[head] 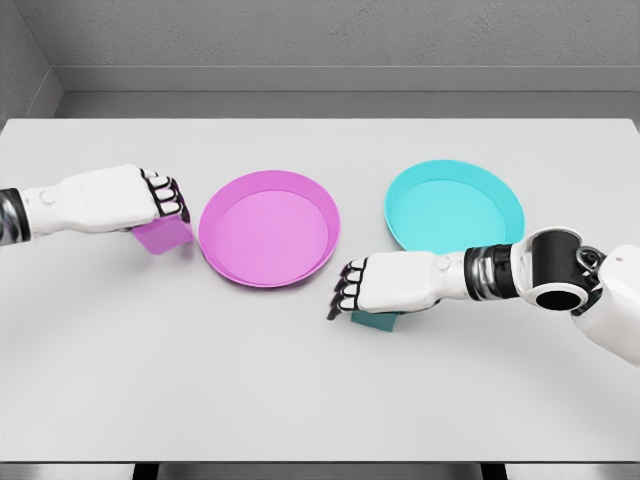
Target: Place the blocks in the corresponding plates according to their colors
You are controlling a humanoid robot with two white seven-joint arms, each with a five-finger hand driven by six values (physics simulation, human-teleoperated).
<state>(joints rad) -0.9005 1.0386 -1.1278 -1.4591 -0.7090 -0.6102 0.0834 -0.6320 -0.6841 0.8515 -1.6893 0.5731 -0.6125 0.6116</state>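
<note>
Here, a white table seen from above holds two shallow plates side by side: a pink plate left of centre and a cyan plate to its right, both with nothing in them. The left hand reaches in from the left edge and sits over a pink block, which is just beside the pink plate's left rim; the fingers curl down over the block's top, though whether they truly grip it, or hold it up off the table, cannot be told. The right hand comes in from the right and covers a teal block, just below and between the two plates; only the block's lower edge shows beneath the palm, fingers bent downward around it.

The step in hand looks like getting the pink block to its plate and grasping the teal one, which is on the table. Next, each block would need lifting clear of its plate's raised rim, the pink one carried right, the teal one up and right. The rims are the only obstacles nearby.
</note>
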